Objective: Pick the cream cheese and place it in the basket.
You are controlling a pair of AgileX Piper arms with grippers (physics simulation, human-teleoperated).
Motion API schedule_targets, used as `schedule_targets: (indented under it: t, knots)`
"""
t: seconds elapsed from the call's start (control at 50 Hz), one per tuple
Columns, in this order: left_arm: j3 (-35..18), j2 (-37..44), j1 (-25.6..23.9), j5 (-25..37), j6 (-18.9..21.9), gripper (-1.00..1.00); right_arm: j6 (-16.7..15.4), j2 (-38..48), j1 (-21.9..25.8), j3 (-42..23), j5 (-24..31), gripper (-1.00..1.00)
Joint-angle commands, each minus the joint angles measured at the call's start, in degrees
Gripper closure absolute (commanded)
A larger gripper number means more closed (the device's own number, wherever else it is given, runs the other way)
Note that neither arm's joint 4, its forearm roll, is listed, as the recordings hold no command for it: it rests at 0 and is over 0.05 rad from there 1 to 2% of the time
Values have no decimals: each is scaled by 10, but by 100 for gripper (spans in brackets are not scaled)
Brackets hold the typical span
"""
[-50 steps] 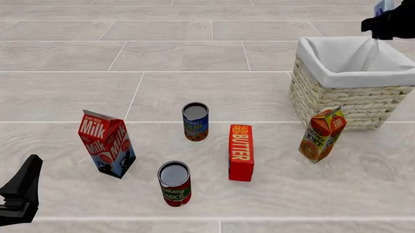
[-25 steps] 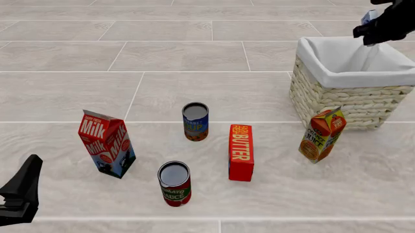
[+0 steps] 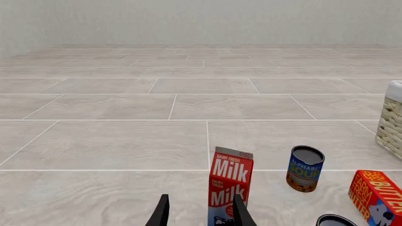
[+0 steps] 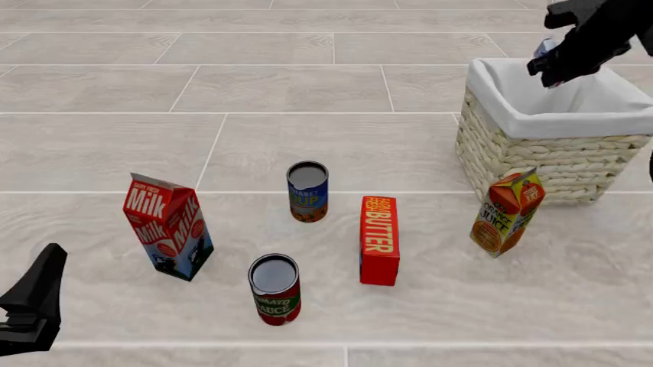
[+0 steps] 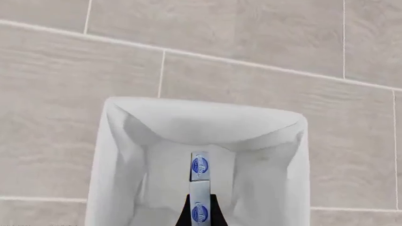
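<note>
The cream cheese (image 5: 199, 187), a thin pale blue-and-white box with dark blue oval marks, hangs edge-on directly above the basket's white-lined hollow (image 5: 188, 155). My right gripper (image 5: 199, 215) is shut on the box. In the front view that gripper (image 4: 552, 69) is over the far side of the wicker basket (image 4: 551, 157) at the right, and only a sliver of the cream cheese (image 4: 544, 50) shows. My left gripper (image 4: 30, 306) rests low at the near left, open (image 3: 199, 214) with nothing between its fingers.
A milk carton (image 4: 168, 226) stands just ahead of the left gripper. A soup can (image 4: 307, 191), a tomato sauce can (image 4: 274, 289) and a red butter box (image 4: 378, 239) occupy the middle. An orange juice carton (image 4: 506, 212) leans by the basket's near wall.
My right gripper has moved left and down with the cream cheese, from beyond the basket's far right corner to over its opening. The left arm has not moved.
</note>
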Motion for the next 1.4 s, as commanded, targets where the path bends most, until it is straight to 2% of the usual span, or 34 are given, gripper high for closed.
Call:
schedule_targets:
  t: [0.02, 0.06, 0.1, 0.26, 0.28, 0.32, 0.36, 0.62, 0.64, 0.66, 0.68, 0.7, 0.78, 0.8, 0.94, 1.08, 1.4]
  knots:
    - [0, 0, 0, 0, 0, -100, -11, 34, -1, -22, 11, 100]
    - [0, 0, 0, 0, 0, -100, -11, 41, -6, -27, 11, 100]
    - [0, 0, 0, 0, 0, -100, -27, 38, -15, -11, 2, 100]
    - [0, 0, 0, 0, 0, -100, -19, 40, -20, -16, -2, 100]
    - [0, 0, 0, 0, 0, -100, -17, 41, -19, -20, -1, 100]
    - [0, 0, 0, 0, 0, -100, 12, 50, -9, -51, 9, 100]
    - [0, 0, 0, 0, 0, -100, -11, 53, -17, -52, 11, 100]
    - [0, 0, 0, 0, 0, -100, -16, 47, -9, -38, 12, 100]
    - [0, 0, 0, 0, 0, -100, -24, 36, -9, -22, 6, 100]
    - [0, 0, 0, 0, 0, -100, -39, 22, 2, 21, -5, 100]
    - [0, 0, 0, 0, 0, -100, -39, 20, 2, 26, -8, 100]
    - [0, 0, 0, 0, 0, -100, -30, 19, 1, 27, -8, -100]
    - [0, 0, 0, 0, 0, -100, -36, 9, -3, 47, -14, -100]
    - [0, 0, 0, 0, 0, -100, -37, -6, -1, 69, -19, -100]
    - [0, 0, 0, 0, 0, -100, -53, -15, -4, 94, -26, -100]
    - [0, 0, 0, 0, 0, -100, -53, -23, -3, 85, -15, -100]
    - [0, 0, 0, 0, 0, -100, -78, -108, 0, 135, -12, -100]
